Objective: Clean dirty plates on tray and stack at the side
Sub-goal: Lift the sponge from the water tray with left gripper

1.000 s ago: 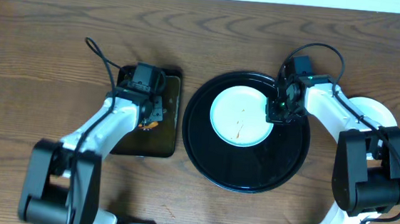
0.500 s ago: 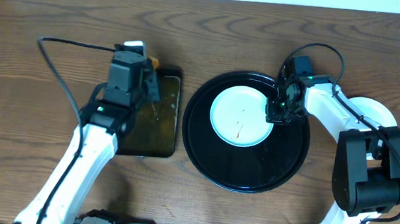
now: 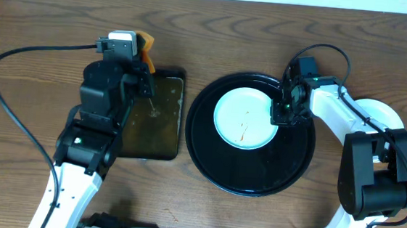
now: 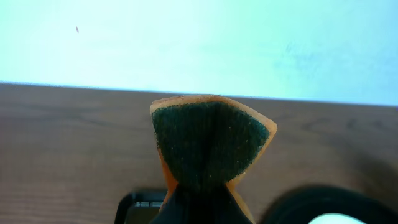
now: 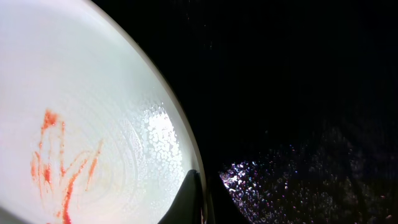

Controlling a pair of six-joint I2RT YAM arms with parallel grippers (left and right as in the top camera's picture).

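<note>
One pale mint-white plate [image 3: 245, 118] with thin orange-red smears [image 5: 56, 155] lies in the round black tray [image 3: 248, 177], toward its far left. My right gripper [image 3: 278, 114] is shut on that plate's right rim, one finger inside the rim and one outside [image 5: 200, 199]. My left gripper [image 3: 141, 51] is raised above the far edge of the rectangular black tray [image 3: 162, 125], shut on an orange sponge [image 3: 146, 40]. In the left wrist view the sponge [image 4: 208, 140] is pinched into a fold, green scouring face toward the camera.
A white plate [image 3: 377, 112] sits on the table at the far right, partly under my right arm. The round tray's floor is wet and speckled with droplets [image 5: 292, 168]. The left arm's cable [image 3: 19, 56] loops over the table at the left.
My left arm has lifted off the rectangular tray with the sponge and risen toward the camera, the sponge now past the tray's far edge. The right arm and plate have not moved.
</note>
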